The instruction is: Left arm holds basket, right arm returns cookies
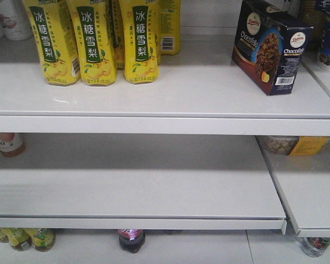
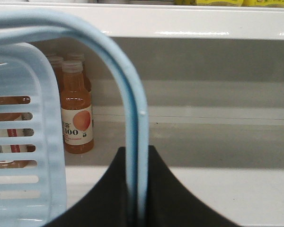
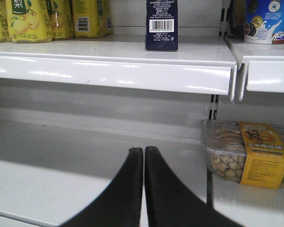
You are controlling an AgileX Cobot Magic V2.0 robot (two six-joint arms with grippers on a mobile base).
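The dark navy cookies box (image 1: 269, 45) stands upright on the right end of the upper white shelf (image 1: 165, 107); the right wrist view shows its barcode end (image 3: 162, 24) up on that shelf. My right gripper (image 3: 144, 150) is shut and empty, low in front of the middle shelf, well below the box. My left gripper (image 2: 137, 151) is shut on the thin light blue handle (image 2: 135, 118) of the basket (image 2: 23, 156), whose slotted side fills the left of the left wrist view. Neither arm appears in the front view.
Yellow pear-drink bottles (image 1: 93, 41) line the upper shelf's left. Orange drink bottles (image 2: 76, 111) stand behind the basket. A clear tub of snacks with a yellow label (image 3: 248, 153) sits at the right on the lower shelf. A cookie tub (image 3: 267, 20) stands at upper right.
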